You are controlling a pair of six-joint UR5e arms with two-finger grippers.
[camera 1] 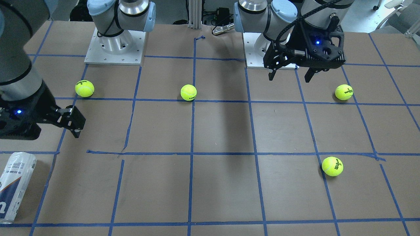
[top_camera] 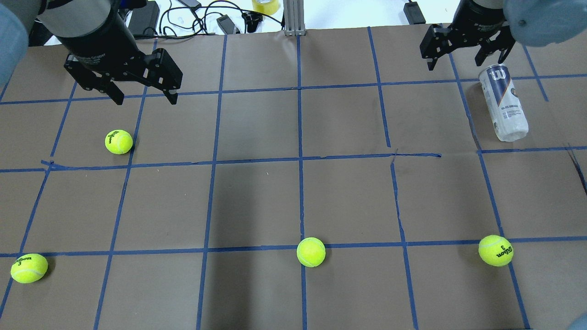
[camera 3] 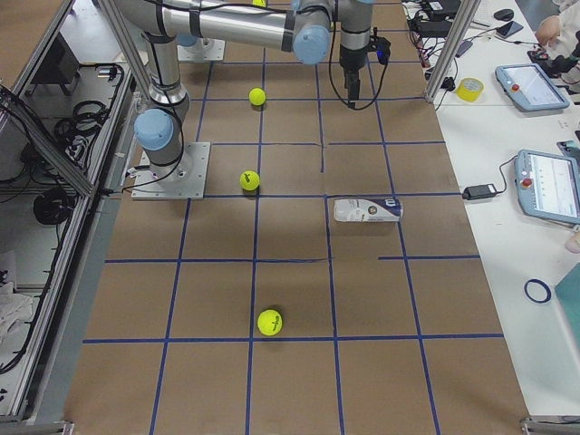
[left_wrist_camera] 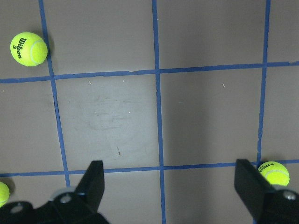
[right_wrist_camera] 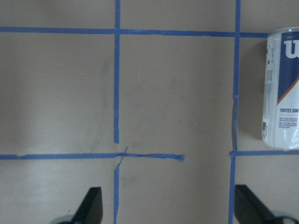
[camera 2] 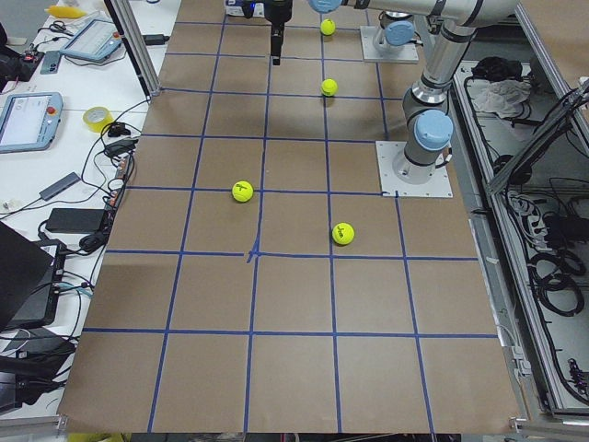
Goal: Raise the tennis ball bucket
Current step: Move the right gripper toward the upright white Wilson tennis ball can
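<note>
Clearly the approach step is in hand: the bucket (top_camera: 503,103) lies on its side on the table (top_camera: 257,201), on the robot's right and far from its base, not yet gripped. The right gripper (top_camera: 465,62) hovers near one end of it, jaws wide apart and empty; in its wrist view the bucket is outside the fingers, not between them. The left gripper (top_camera: 146,98) is also wide open, holding nothing, well apart. Next, I judge, the right one must shift sideways over the bucket, descend and close across its width
</note>
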